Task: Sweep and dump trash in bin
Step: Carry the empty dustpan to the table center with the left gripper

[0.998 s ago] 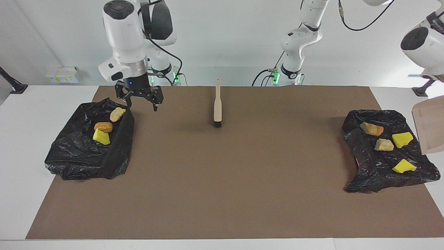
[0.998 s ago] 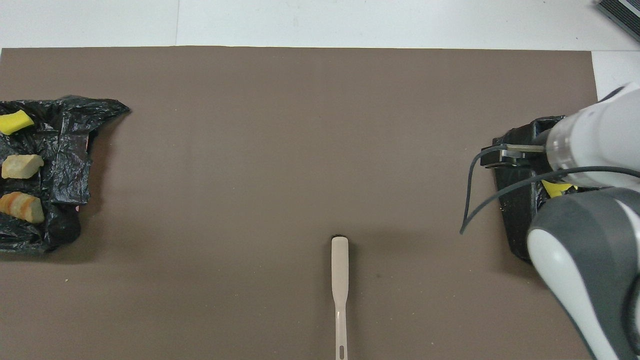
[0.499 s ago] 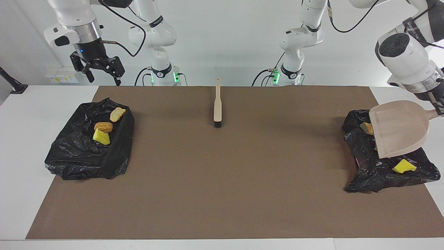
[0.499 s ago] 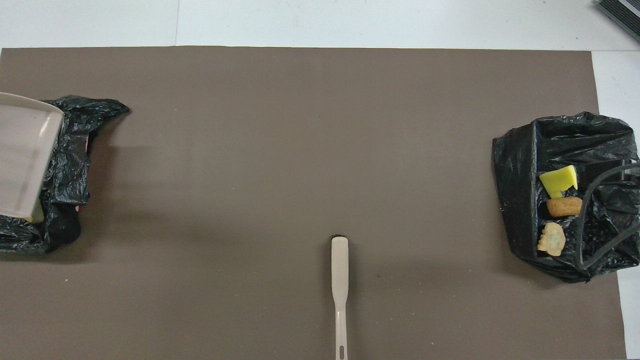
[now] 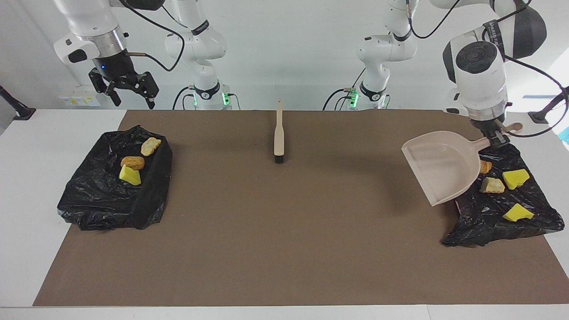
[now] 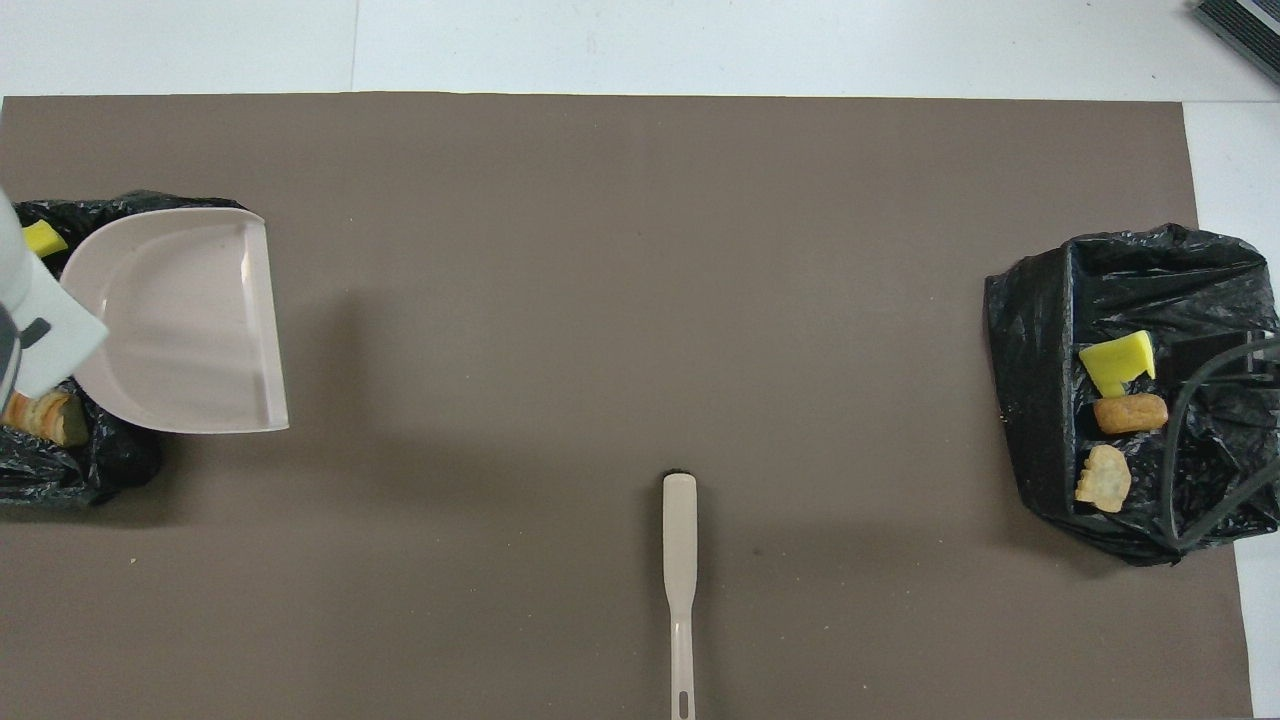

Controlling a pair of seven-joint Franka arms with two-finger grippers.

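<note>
We've got the left pincer [image 5: 494, 135] clamped on the empty dustpan [image 5: 440, 164] over the bag [image 5: 511, 222]; right pincer [image 5: 126, 91] wide (just waiting). Next: probably set the dustpan down.

High facing view, steep overhead, shared table [image 5: 26, 146]

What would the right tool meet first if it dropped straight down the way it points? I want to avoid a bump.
Probably the bin bag: the open right tool hangs raised over the bin bag at the right arm's end, though depth is uncertain.
</note>
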